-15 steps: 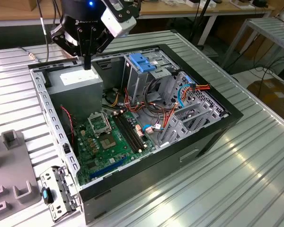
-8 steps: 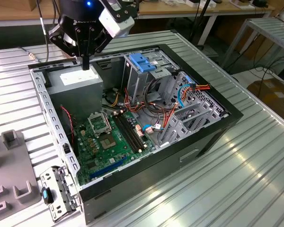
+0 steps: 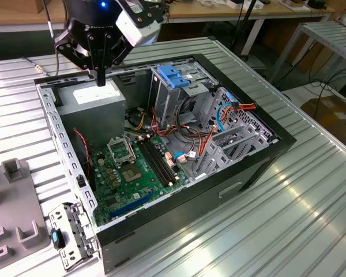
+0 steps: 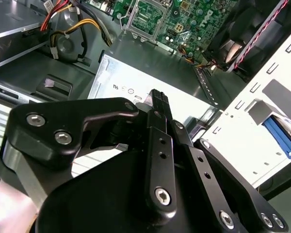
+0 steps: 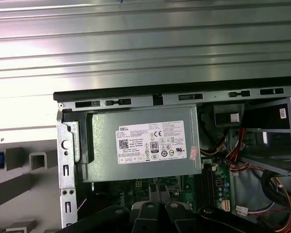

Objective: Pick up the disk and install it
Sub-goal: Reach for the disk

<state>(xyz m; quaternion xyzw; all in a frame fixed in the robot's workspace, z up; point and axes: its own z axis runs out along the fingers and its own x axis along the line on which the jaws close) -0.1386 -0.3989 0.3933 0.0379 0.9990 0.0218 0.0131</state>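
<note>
Saw gripper (image 3: 101,79) hanging over the PSU box (image 3: 92,99) at a corner of the open case (image 3: 236,182), tips down, just above the box lid. Read fingers as fully closed, pad to pad, w/ nothing between them; same reading from second wrist view.

Placed the disk (image 4: 282,138), tentatively, as the blue-railed piece past the case's perforated wall (image 4: 247,121) in second wrist view, i.e. outside the case and well apart from the tips. Couldn't confirm more than a blue edge w/ pale metal above it. Kept it separate from the blue latch plate (image 3: 172,75) atop the drive cage (image 3: 167,101).

Judged step as reach for pickup: nothing grasped, install not begun.

Judged a clean pick to need:
- clearing the case rim before going sideways
- spreading fingers wider than the disk's short side before descent
- lining pads up w/ the blue rails, not the label face
- coming down square, no tilt

Flagged slick-looking plastic rails and an off-centre grip as main ways to drop or swing the drive. Noted loose cables near the motherboard (image 3: 127,173) as snag risk.
</note>
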